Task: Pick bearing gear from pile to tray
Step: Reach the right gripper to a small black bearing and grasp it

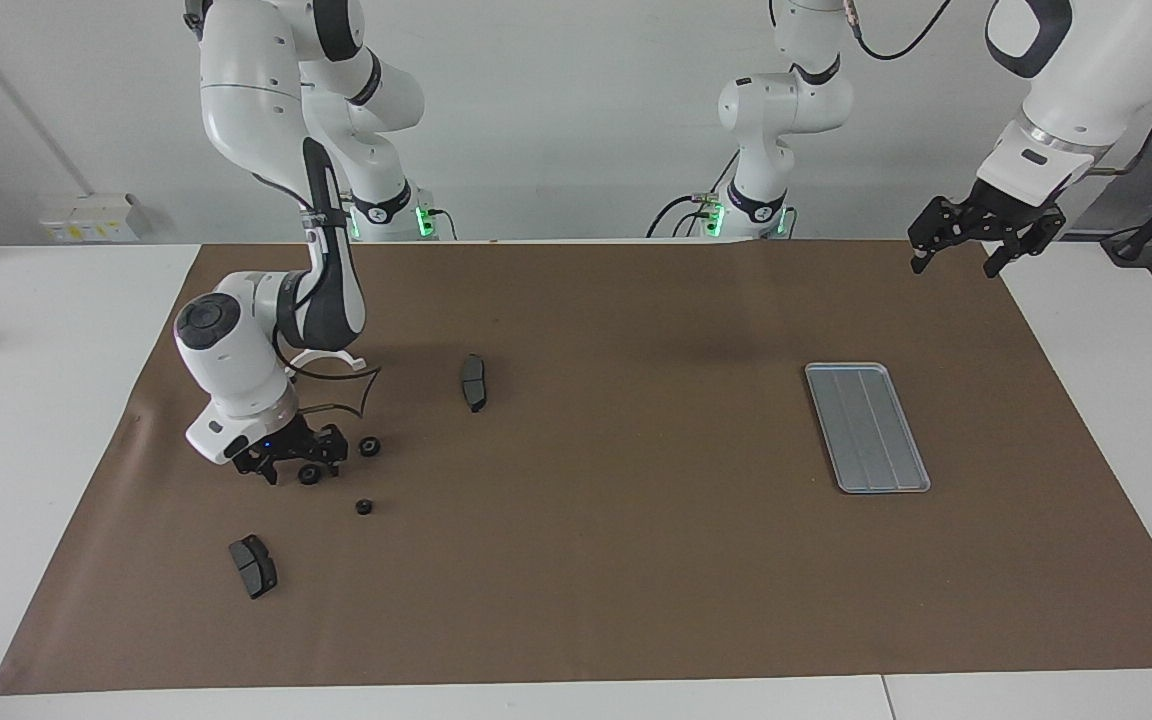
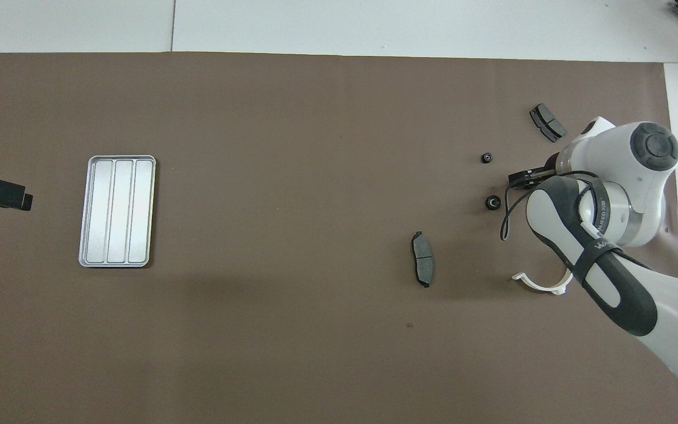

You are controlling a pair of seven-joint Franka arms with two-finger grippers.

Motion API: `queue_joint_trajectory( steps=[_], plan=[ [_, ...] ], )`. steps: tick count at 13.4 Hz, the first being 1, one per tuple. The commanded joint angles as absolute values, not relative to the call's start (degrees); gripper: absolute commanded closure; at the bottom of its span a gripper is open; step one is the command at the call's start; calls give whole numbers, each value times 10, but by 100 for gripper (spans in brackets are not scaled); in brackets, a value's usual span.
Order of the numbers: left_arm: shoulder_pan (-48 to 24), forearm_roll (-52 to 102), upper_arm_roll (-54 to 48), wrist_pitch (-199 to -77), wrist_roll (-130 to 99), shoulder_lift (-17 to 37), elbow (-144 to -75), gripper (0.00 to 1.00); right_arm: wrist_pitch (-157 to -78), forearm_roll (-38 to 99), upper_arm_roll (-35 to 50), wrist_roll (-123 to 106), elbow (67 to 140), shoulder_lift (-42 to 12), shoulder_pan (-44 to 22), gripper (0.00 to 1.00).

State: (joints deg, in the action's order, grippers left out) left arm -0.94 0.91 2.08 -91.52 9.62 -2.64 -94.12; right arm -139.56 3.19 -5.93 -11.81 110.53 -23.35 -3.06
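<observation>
Spreading across most of the white table (image 1: pixel 56 420) is a brown mat (image 1: pixel 596 560), bare through its wide middle stretch and along the edge farthest from the robots. Toward the left arm's end lies the tray (image 1: pixel 866 427), flat, silver and ridged, with nothing in it and open mat all around it. The left gripper (image 1: pixel 971 250) hangs in the air over the middle of the mat's edge at that end, fingers spread and holding nothing, well apart from the tray. The pile sits toward the right arm's end, loosely scattered: a small black gear (image 1: pixel 369 447), a second gear (image 1: pixel 364 507) a little farther from the robots, a dark brake pad (image 1: pixel 473 382) nearer the middle, another brake pad (image 1: pixel 253 566) close to the mat's edge, and a white half-ring bracket (image 2: pixel 542 284) partly under the arm. The right gripper (image 1: pixel 298 468) is down at the mat among these, its fingers around a third gear (image 1: pixel 309 474), still open and not pressing it
</observation>
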Motion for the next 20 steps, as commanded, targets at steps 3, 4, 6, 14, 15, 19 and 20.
queue_joint_trajectory(
  steps=[3,4,6,14,15,19,20],
  plan=[
    [-2,15,18,-911,94,-40,-954,0,-1393,43,-56,-139,1107,-229,-25,31],
    [-2,15,18,-911,94,-40,-954,0,-1393,43,-56,-139,1107,-229,-25,35],
    [-2,15,18,-911,94,-40,-954,0,-1391,44,-56,-139,1109,-229,-25,40],
    [-2,15,18,-911,94,-40,-954,0,-1384,45,-56,-139,1120,-226,-25,54],
    [-2,15,18,-911,94,-40,-954,0,-1384,44,-56,-139,1120,-226,-25,70],
    [-2,15,18,-911,94,-40,-954,0,-1384,44,-56,-140,1117,-226,-28,100],
    [-2,15,18,-911,94,-40,-954,0,-1383,44,-56,-140,1114,-226,-28,100]
  ],
)
